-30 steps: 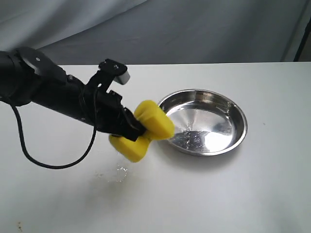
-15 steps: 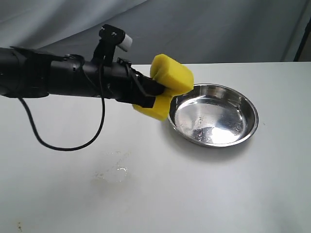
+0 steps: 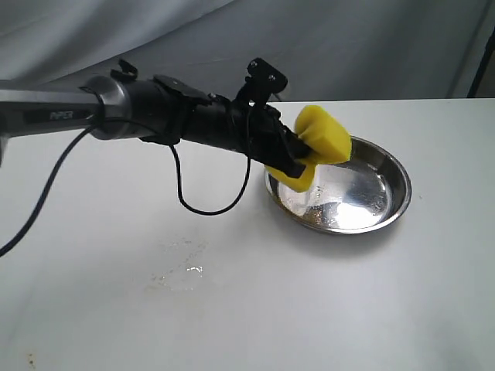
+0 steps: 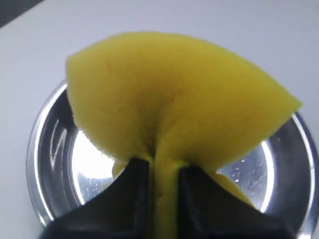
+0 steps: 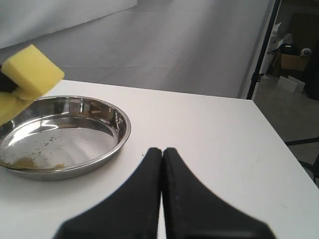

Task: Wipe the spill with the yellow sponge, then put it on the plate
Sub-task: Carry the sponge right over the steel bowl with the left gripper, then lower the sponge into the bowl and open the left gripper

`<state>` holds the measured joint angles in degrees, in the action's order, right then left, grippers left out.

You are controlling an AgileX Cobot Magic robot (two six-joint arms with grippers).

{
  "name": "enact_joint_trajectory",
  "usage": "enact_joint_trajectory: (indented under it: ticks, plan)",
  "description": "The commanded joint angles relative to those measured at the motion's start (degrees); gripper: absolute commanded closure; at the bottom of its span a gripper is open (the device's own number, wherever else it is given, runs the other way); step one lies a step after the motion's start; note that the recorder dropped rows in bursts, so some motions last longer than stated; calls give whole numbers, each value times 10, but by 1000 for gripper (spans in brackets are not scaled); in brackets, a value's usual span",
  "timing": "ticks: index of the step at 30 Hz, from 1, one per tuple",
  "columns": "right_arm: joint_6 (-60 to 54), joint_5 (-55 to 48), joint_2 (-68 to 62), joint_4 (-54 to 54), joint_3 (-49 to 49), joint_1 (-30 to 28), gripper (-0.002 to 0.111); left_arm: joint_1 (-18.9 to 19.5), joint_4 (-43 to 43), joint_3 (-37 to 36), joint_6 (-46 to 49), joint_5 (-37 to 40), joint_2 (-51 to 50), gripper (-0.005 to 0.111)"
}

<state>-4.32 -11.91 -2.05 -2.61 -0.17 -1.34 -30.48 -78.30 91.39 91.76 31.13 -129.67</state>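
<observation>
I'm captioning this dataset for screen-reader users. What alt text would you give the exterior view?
A black arm's left gripper pinches the yellow sponge at its middle, holding it over the left edge of the shiny steel plate on a white table. Nearer the camera, a faint wet trace of the spill shows on the table.

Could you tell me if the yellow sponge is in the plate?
Not yet: the yellow foam sponge hangs pinched in the left gripper over the round steel plate.
</observation>
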Motion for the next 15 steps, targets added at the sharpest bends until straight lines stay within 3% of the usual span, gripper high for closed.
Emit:
enact_joint_trajectory:
  ticks: [1,6,15]
  plan:
    - [1,4,-1,4,2,1,108,-1,42,22,-31,0,-47,106]
    - [1,4,-1,4,2,1,108,-1,81,22,-35,0,-64,106]
    - [1,4,-1,4,2,1,108,11,409,22,-308,46,-62,106]
